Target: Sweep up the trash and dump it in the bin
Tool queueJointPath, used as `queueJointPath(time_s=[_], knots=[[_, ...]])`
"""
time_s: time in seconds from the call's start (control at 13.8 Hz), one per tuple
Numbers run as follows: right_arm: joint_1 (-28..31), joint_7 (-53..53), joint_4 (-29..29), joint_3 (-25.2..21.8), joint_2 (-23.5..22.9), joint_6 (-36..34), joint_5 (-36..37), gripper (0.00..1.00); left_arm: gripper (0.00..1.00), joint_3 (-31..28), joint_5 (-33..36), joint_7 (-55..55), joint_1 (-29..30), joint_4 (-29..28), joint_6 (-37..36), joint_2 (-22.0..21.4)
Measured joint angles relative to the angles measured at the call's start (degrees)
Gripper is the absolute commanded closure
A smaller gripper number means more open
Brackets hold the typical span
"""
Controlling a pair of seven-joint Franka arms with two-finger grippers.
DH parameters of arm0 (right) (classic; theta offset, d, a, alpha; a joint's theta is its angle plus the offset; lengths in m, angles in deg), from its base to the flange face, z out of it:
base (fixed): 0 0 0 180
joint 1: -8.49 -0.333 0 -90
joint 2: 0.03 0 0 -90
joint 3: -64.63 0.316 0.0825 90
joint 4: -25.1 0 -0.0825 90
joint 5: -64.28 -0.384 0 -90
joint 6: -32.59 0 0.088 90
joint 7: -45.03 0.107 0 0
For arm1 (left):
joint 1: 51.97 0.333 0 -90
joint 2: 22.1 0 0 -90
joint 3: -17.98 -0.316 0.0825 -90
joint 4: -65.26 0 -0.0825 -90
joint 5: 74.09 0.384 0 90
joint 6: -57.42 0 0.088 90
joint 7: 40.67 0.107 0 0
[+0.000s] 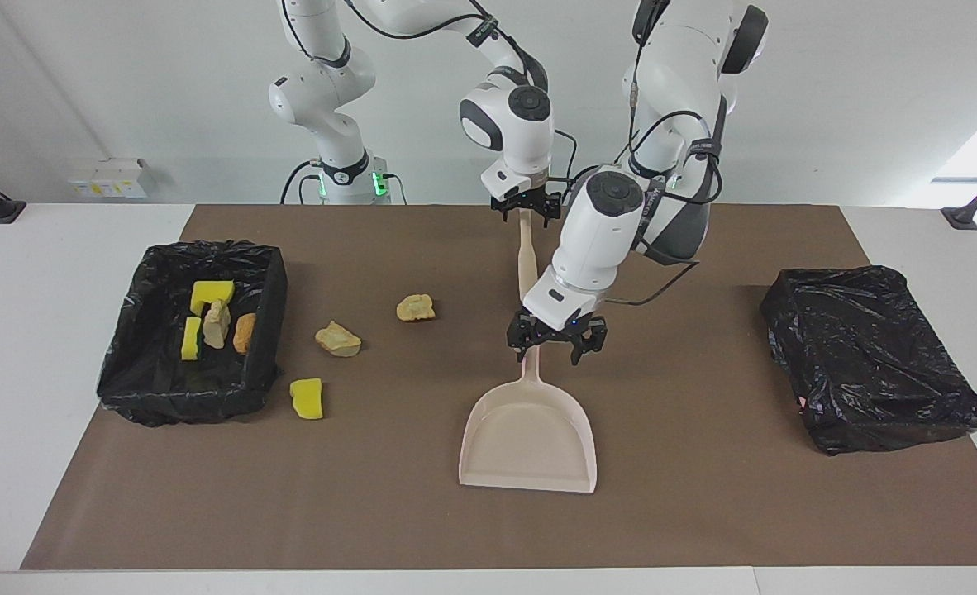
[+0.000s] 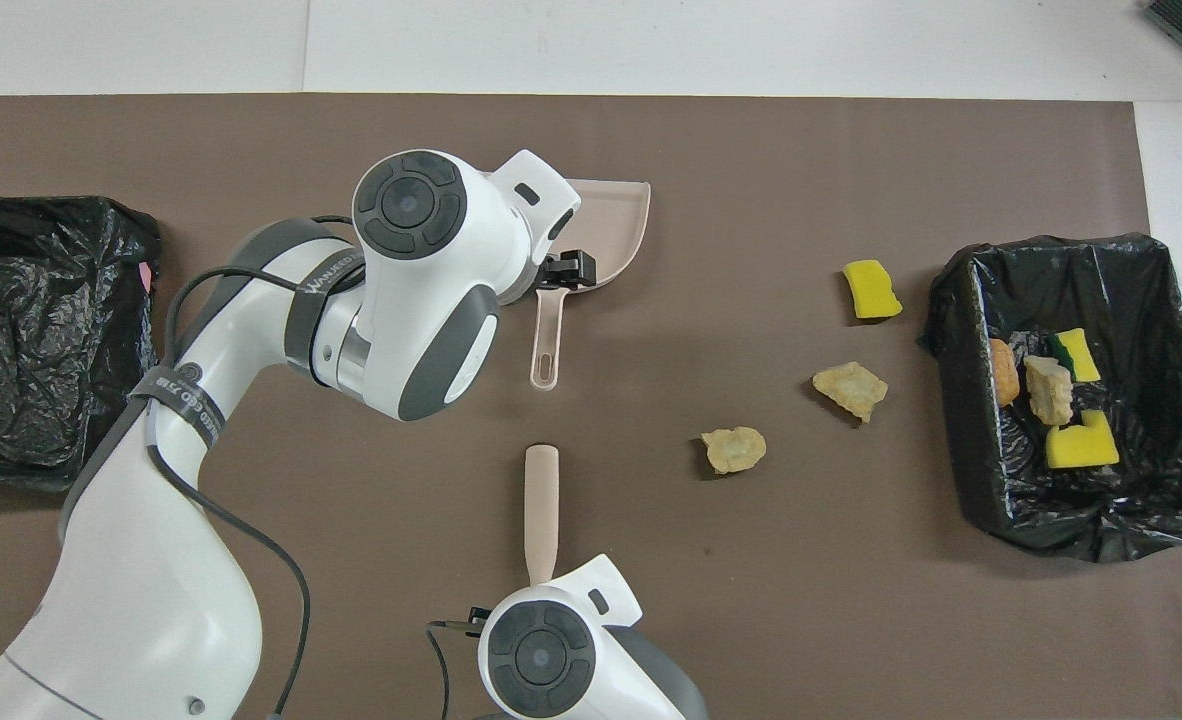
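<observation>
My left gripper (image 1: 549, 347) hangs wide open, straddling the dustpan (image 1: 528, 438) handle. My right gripper (image 1: 526, 210) grips a beige brush handle (image 1: 526, 256) near my bases. Three trash (image 1: 338, 339) scraps lie beside the bin (image 1: 137, 364).

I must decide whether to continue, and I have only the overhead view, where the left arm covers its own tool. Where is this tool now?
Observer: The left tool is low over the dustpan, jaws open, with its handle between them. I cannot tell if they touch it.
Operator: The arm also hides a part of the dustpan from me. Is any trash in it?
Observer: No. In the facing view the whole dustpan shows, and it is empty.
Operator: And the right tool? I see only its wrist.
Observer: The right tool is at one end of the beige stick, the end away from the dustpan.
</observation>
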Motion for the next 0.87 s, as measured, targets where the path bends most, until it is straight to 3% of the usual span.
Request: queueJointPath(time_s=[0.15,0.22,0.29,0.36,0.44,0.51,0.73,0.87], knots=[[0.1,0.0,-0.3,-0.1,0.0,0.0,0.0,0.44,0.0,0.0,0.0,-0.1,-1.4,-2.1,0.0,0.4],[0.1,-0.2,-0.4,-0.1,0.0,0.0,0.0,0.53,0.0,0.0,0.0,-0.1,-1.9,-3.3,0.0,0.5],[0.2,-0.2,-0.4,-0.2,0.0,0.0,0.0,0.69,0.06,0.0,0.0,-0.3,-2.3,-4.5,0.0,0.6],[0.2,-0.2,-0.5,-0.2,0.0,0.0,0.0,0.91,0.24,0.0,0.0,-0.4,-2.5,-5.2,0.0,0.7],[0.2,-0.3,-0.5,-0.3,0.0,0.1,0.0,1.0,0.54,-0.1,0.0,-0.6,-2.5,-5.4,0.0,0.7],[0.2,-0.3,-0.5,-0.3,0.0,0.1,0.0,1.0,1.0,-0.2,0.0,-1.0,-2.5,-5.4,0.0,0.7],[0.6,-0.4,-0.2,-0.7,0.7,0.1,0.0,1.0,1.0,-0.7,0.0,-1.7,-2.5,-5.3,0.0,0.6],[3.3,-0.9,0.0,-0.8,2.8,-3.4,0.0,1.0,1.0,-0.7,0.4,-1.6,-2.5,-5.3,0.0,0.5]])
